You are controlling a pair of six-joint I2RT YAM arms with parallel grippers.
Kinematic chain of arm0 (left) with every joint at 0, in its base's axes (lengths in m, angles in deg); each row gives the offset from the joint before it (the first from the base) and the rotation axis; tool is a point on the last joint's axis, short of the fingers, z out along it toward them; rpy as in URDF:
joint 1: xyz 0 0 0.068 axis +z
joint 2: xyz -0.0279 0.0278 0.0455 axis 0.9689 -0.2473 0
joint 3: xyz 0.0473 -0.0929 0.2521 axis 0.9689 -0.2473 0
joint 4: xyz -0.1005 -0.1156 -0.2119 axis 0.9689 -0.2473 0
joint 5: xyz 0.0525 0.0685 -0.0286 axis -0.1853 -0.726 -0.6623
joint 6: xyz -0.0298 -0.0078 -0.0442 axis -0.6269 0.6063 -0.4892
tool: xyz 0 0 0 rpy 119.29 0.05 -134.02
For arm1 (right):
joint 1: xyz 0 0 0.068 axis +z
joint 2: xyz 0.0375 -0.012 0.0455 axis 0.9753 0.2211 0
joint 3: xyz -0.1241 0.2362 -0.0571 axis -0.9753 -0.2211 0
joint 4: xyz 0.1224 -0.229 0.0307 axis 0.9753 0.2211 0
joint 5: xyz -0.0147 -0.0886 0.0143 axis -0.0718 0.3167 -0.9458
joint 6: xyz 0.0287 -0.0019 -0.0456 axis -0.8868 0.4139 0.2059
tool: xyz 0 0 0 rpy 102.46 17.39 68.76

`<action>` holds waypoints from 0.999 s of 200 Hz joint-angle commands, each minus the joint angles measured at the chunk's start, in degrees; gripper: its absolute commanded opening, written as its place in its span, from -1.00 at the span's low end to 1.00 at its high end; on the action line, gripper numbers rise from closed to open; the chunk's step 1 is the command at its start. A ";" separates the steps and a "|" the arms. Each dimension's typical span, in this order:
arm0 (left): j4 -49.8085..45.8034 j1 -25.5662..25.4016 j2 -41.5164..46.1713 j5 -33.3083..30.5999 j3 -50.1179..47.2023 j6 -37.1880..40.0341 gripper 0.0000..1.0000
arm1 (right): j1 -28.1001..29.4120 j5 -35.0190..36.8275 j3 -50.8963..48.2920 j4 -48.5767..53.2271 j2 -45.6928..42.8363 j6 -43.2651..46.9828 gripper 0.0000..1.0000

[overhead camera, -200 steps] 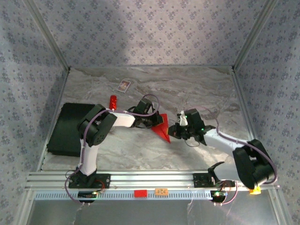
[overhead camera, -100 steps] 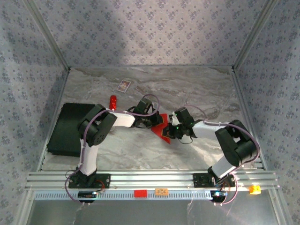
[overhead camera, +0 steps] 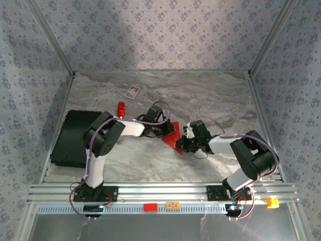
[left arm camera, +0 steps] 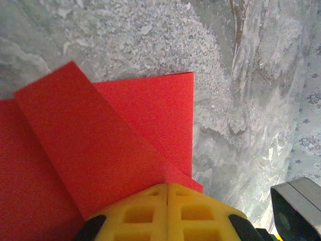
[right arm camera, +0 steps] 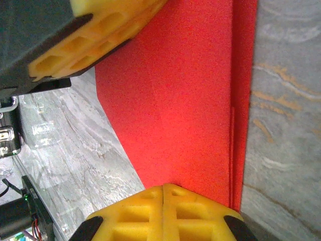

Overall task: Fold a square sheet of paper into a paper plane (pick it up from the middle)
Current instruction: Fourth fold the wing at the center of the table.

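The square sheet of paper point(overhead camera: 173, 135), bright red, lies on the marble table, creased, with a folded flap on top point(left arm camera: 85, 145) and a doubled long edge point(right arm camera: 239, 115). My left gripper point(overhead camera: 164, 131) is shut, its yellow fingertips point(left arm camera: 168, 187) pressed together at the paper's far end. My right gripper point(overhead camera: 184, 143) is also shut, its tip point(right arm camera: 164, 187) resting on the paper's opposite end beside the doubled edge. In the right wrist view the left gripper's yellow fingers point(right arm camera: 95, 35) sit at the far end of the sheet. I see no paper between either pair of jaws.
A black pad point(overhead camera: 72, 138) lies at the left of the table. A red stick point(overhead camera: 121, 108) and a small printed card point(overhead camera: 132, 91) lie behind the left arm. An aluminium rail point(overhead camera: 160, 191) runs along the near edge, and patterned walls enclose the table.
The right arm has folded in from the far right, and its gripper has slid down and left onto the paper's right end. The left gripper and the paper have stayed put.
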 commanded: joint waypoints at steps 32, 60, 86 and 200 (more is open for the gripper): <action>-3.70 0.52 -2.47 -2.09 -1.89 0.00 -1.00 | -0.08 -0.37 -5.66 6.21 -4.32 -0.20 -0.85; -3.62 0.67 -2.62 -1.83 -1.94 -0.31 -1.00 | -0.08 0.87 -7.98 8.57 -7.65 0.35 -0.85; -3.66 0.59 -2.72 -1.86 -1.80 -0.25 -1.00 | 0.10 1.80 -10.69 8.77 -9.68 0.06 -0.86; -3.04 0.53 -2.38 -1.56 -2.31 -0.53 -1.00 | -0.54 3.32 -8.02 19.17 -28.56 -1.38 -0.89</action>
